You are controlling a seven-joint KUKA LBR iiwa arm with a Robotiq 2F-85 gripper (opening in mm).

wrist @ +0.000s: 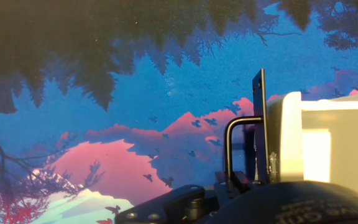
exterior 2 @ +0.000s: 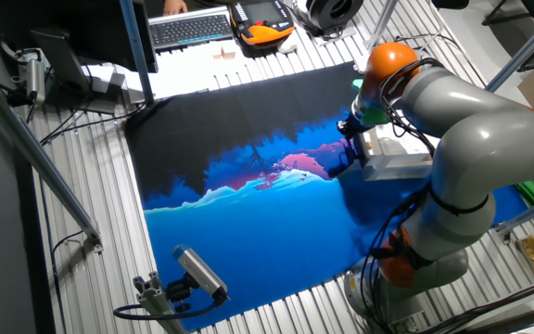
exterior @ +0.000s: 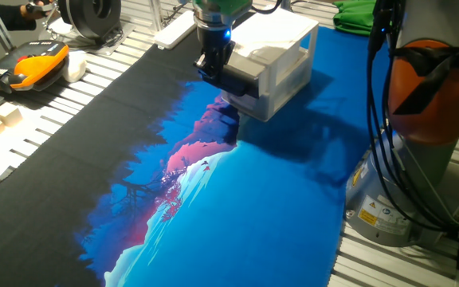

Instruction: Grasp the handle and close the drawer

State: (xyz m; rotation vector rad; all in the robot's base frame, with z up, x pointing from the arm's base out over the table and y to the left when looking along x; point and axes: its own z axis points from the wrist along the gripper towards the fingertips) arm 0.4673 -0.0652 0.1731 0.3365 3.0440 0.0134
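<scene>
Desk (exterior: 70, 112) covered by a blue landscape mat (exterior: 237, 215). White cabinet (exterior: 289, 60) near the mat's far edge, by the robot's base; its drawer (exterior: 249, 84) protrudes slightly. Gripper (exterior: 212, 70) poised at the drawer front beside the black handle (wrist: 232, 149); whether its fingers are clenched cannot be told.

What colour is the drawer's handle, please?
Black; the handle shows best in the hand view, against the white drawer.

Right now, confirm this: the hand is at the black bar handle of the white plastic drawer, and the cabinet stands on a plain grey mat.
Wrong on the mat. One fixed view shows the white cabinet on a blue, pink and black landscape-print mat. The hand is indeed at the black bar handle of the white plastic drawer.
</scene>
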